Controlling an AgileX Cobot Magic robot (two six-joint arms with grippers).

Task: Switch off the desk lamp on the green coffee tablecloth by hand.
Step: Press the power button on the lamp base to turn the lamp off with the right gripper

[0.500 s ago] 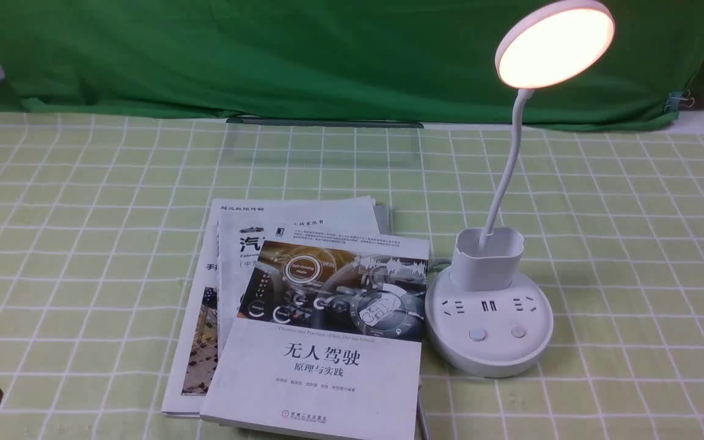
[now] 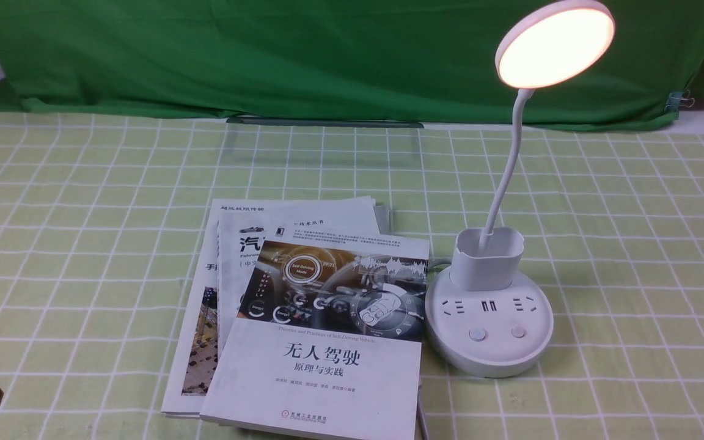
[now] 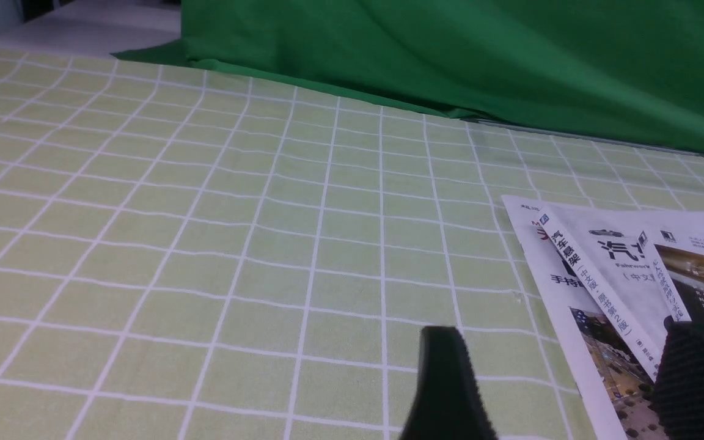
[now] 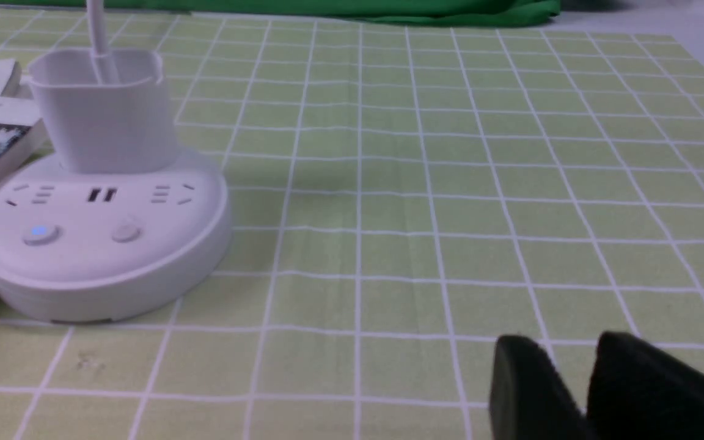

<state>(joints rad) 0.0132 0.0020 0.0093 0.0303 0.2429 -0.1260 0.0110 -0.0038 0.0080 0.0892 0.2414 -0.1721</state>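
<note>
- White plastic, light and smooth: the desk lamp (image 2: 487, 269) stands on the green coffee tablecloth (image 2: 83, 244), in the robot's right half. Its base is hard against the stack of books (image 2: 321, 342), though I cannot tell whether they touch. Its disc head (image 2: 555, 44) glows, so the switching-off is not yet done.
- Wrong button: two round buttons sit side by side on the base, one (image 4: 39, 232) showing a blue glow, the other (image 4: 124, 232) dark. I cannot tell which one controls the light. A broad black fingertip could land on the wrong one, or on both.
- Sliding base: a press that comes in slanted rather than straight down would likely shove the lamp across the cloth or into the books, and ruck the cloth.
- Snagging: a high approach could catch the thin neck (image 2: 506, 165) or the cup holder (image 2: 486, 260) and tip the lamp.
- Right gripper (image 4: 569, 366): low over the cloth, jaws a little apart with nothing between them. The lamp lies ahead of it and off to one side, well apart, with bare cloth between.
- Left gripper (image 3: 563, 348): jaws wide and empty, well to the left of the books — the lamp does not show in its view.
</note>
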